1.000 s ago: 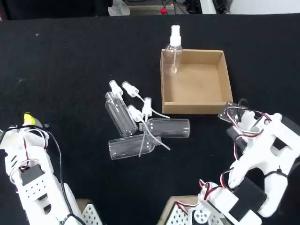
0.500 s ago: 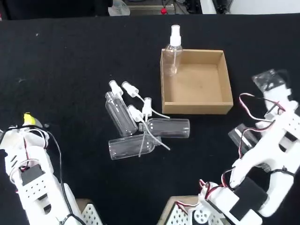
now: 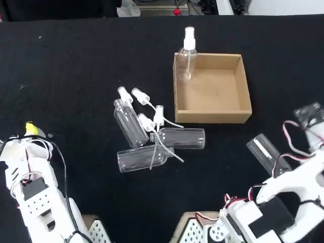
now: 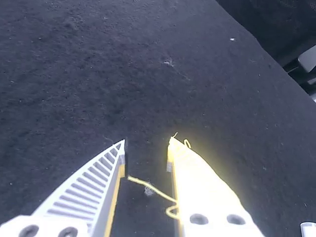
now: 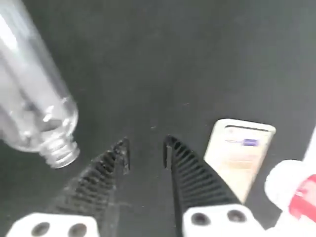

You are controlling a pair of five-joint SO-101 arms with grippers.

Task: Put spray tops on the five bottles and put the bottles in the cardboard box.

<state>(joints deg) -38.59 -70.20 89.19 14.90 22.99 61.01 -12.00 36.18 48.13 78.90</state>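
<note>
The cardboard box [image 3: 212, 88] sits at the table's back right. One bottle with a spray top [image 3: 187, 56] stands upright in its far left corner. Three capless bottles [image 3: 142, 158] lie in a cluster left of the box, with several loose spray tops [image 3: 140, 96] among them. Another capless bottle [image 3: 266, 152] lies in front of the box's right corner, beside the right arm [image 3: 298, 179]. My right gripper [image 5: 145, 148] hangs slightly open just past that bottle's neck [image 5: 59, 153], holding nothing. My left gripper [image 4: 146, 145] is open over bare cloth at the front left [image 3: 31, 129].
Black cloth [image 3: 76, 61] covers the whole table. A pale rectangular piece [image 5: 239, 153] and a white and red part [image 5: 291, 190] lie close to the right gripper. A loose thread [image 4: 148, 187] hangs between the left gripper's fingers. The room's clutter lines the far edge [image 3: 152, 7].
The right arm has swung away from the box's front right corner toward the table's right side. The bottle that lay under it now shows for the most part. The left arm has not moved.
</note>
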